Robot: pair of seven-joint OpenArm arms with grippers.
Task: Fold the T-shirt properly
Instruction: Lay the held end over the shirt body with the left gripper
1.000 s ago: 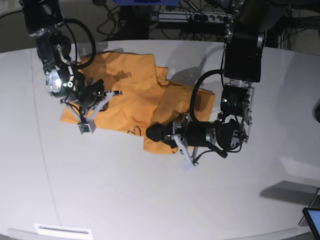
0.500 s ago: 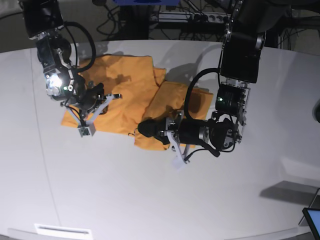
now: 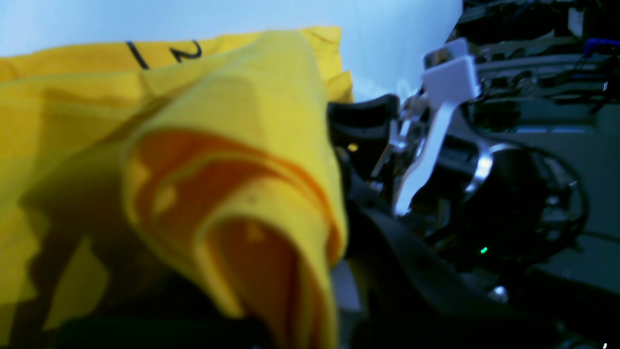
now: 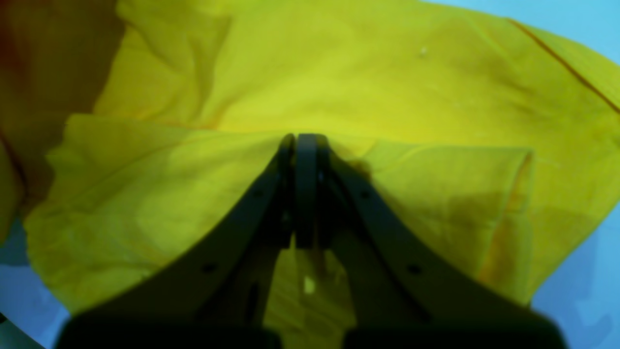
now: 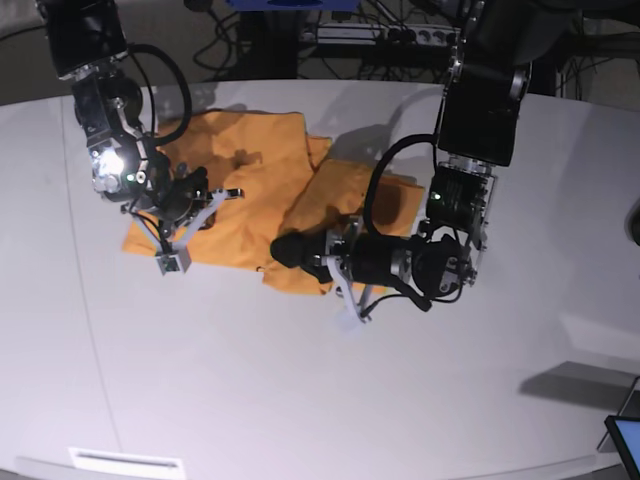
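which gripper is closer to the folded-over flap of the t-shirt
Left. The left gripper holds the T-shirt at that flap; the right gripper hovers over flat cloth at the far side.

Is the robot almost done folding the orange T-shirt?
Not yet, I think. One side of the T-shirt already lies doubled over the middle. The left gripper is pinching the front edge of that flap, which curls up in a loop in its wrist view. The right gripper is shut above the cloth on the other side. The shirt is rumpled and wide, so more folds and smoothing remain.
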